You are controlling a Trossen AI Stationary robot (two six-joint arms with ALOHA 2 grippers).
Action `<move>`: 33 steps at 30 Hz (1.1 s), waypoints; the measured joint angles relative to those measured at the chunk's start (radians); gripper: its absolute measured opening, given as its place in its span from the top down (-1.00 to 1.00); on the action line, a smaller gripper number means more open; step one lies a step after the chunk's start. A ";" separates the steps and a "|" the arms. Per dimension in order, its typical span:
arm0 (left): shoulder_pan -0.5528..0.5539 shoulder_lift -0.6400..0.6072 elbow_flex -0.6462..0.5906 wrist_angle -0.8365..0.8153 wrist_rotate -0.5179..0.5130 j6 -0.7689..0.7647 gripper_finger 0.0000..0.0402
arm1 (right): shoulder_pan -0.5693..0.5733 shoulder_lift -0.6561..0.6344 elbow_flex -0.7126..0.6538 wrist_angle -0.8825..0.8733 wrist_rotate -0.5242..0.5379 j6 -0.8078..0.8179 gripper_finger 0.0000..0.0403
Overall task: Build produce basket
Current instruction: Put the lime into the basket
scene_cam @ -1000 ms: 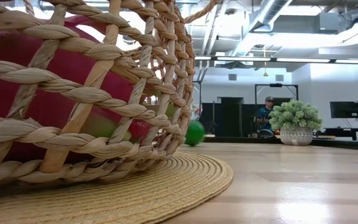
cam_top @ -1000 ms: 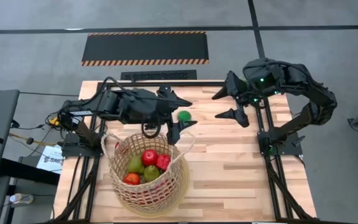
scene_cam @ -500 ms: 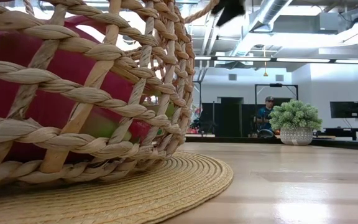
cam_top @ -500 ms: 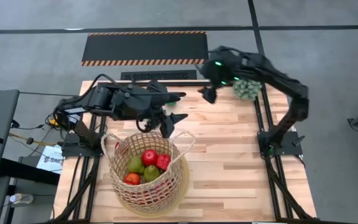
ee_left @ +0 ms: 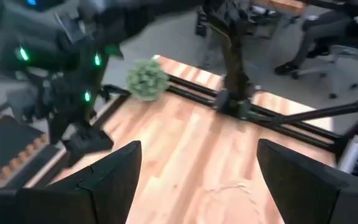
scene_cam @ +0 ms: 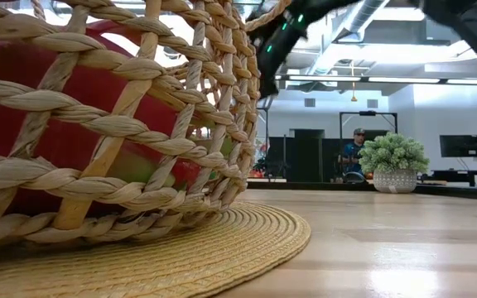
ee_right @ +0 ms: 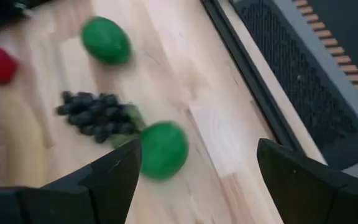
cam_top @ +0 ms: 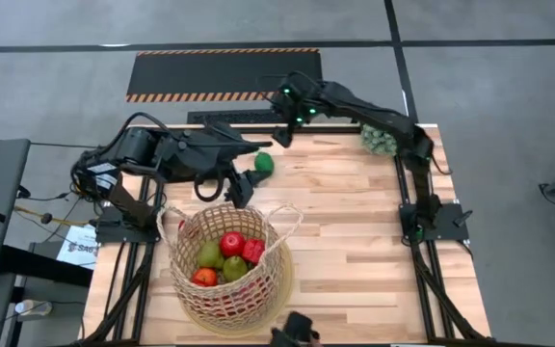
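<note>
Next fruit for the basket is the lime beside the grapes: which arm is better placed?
Probably right. The right gripper, open, faces the lime just ahead of its fingers. The left gripper, also open, points away toward the potted plant.

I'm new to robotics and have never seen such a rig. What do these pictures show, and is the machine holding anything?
It is a robot with two dark arms at a wooden table, each ending in a two-finger pincer. One picture looks down from above, one sits at tabletop height, and two come from wrist cameras. The left pincer and the right pincer are both open and hold nothing. The wicker basket has fruit inside. On the table lie a lime, a second lime, a grape bunch and a potted plant.
</note>
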 joint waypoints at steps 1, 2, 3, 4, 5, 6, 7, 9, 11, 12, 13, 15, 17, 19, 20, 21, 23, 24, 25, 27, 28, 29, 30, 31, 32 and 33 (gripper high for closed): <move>0.000 -0.005 0.000 -0.018 -0.018 -0.002 -0.52 | -0.006 0.025 0.000 0.035 -0.005 0.007 -0.67; 0.000 -0.007 0.000 -0.043 -0.033 -0.004 -0.52 | -0.013 0.055 0.000 0.057 -0.005 0.012 -0.67; 0.002 -0.008 0.000 -0.054 -0.041 -0.007 -0.52 | -0.020 0.084 0.000 0.087 -0.005 0.015 -0.67; 0.007 -0.009 0.000 -0.058 -0.047 -0.008 -0.52 | -0.026 0.110 0.000 0.109 -0.005 0.022 -0.68; 0.013 -0.009 0.000 -0.069 -0.051 -0.010 -0.52 | -0.031 0.137 0.000 0.118 -0.005 0.024 -0.68; 0.019 -0.008 0.000 -0.084 -0.052 -0.010 -0.52 | -0.033 0.165 0.000 0.139 -0.005 0.027 -0.68; 0.027 -0.008 0.000 -0.092 -0.052 -0.010 -0.52 | -0.035 0.190 0.000 0.156 -0.005 0.029 -0.67; 0.046 -0.007 0.000 -0.108 -0.052 -0.012 -0.52 | -0.042 0.236 0.000 0.139 -0.005 0.035 -0.67; 0.069 -0.004 0.000 -0.114 -0.048 -0.013 -0.52 | -0.044 0.273 -0.001 0.118 -0.008 0.046 -0.67; 0.076 -0.004 0.000 -0.120 -0.046 -0.014 -0.52 | -0.044 0.283 -0.001 0.094 -0.023 0.049 -0.67; 0.085 -0.003 -0.001 -0.123 -0.046 -0.013 -0.52 | -0.042 0.292 -0.002 0.080 -0.046 0.049 -0.67; 0.100 -0.003 -0.001 -0.122 -0.045 -0.007 -0.52 | -0.035 0.302 -0.001 0.085 -0.077 0.052 -0.68; 0.116 -0.003 -0.001 -0.122 -0.045 -0.006 -0.52 | -0.027 0.303 -0.001 0.085 -0.084 0.056 -0.70; 0.127 -0.003 -0.001 -0.122 -0.045 -0.004 -0.52 | -0.018 0.303 -0.001 0.093 -0.084 0.056 -0.71; 0.132 -0.003 -0.001 -0.122 -0.045 -0.004 -0.52 | -0.014 0.303 -0.001 0.093 -0.084 0.056 -0.71; 0.136 -0.003 -0.001 -0.122 -0.045 -0.004 -0.52 | -0.010 0.303 -0.001 0.092 -0.084 0.056 -0.71; 0.138 -0.003 -0.001 -0.122 -0.047 -0.004 -0.52 | 0.000 0.301 -0.001 0.090 -0.084 0.051 -0.71; 0.138 -0.003 -0.001 -0.122 -0.047 -0.007 -0.52 | 0.003 0.294 -0.001 0.084 -0.084 0.040 -0.71; 0.138 -0.003 -0.001 -0.122 -0.046 -0.011 -0.52 | 0.006 0.286 -0.001 0.078 -0.082 0.018 -0.71; 0.137 -0.003 -0.001 -0.122 -0.044 -0.020 -0.52 | 0.018 0.277 0.003 0.110 -0.064 -0.029 -0.71; 0.136 -0.003 -0.001 -0.121 -0.042 -0.026 -0.52 | 0.023 0.276 0.003 0.119 -0.051 -0.048 -0.72; 0.133 -0.003 -0.001 -0.122 -0.039 -0.030 -0.52 | 0.026 0.278 0.002 0.119 -0.036 -0.063 -0.72; 0.132 -0.003 -0.001 -0.121 -0.034 -0.031 -0.52 | 0.029 0.280 0.000 0.119 -0.026 -0.075 -0.72; 0.130 -0.003 -0.001 -0.121 -0.032 -0.031 -0.52 | 0.033 0.286 0.000 0.122 -0.023 -0.084 -0.71; 0.127 -0.002 -0.001 -0.121 -0.030 -0.032 -0.52 | 0.035 0.296 0.000 0.134 -0.015 -0.088 -0.71; 0.124 0.001 -0.001 -0.121 -0.028 -0.037 -0.52 | 0.037 0.306 0.002 0.141 -0.011 -0.094 -0.71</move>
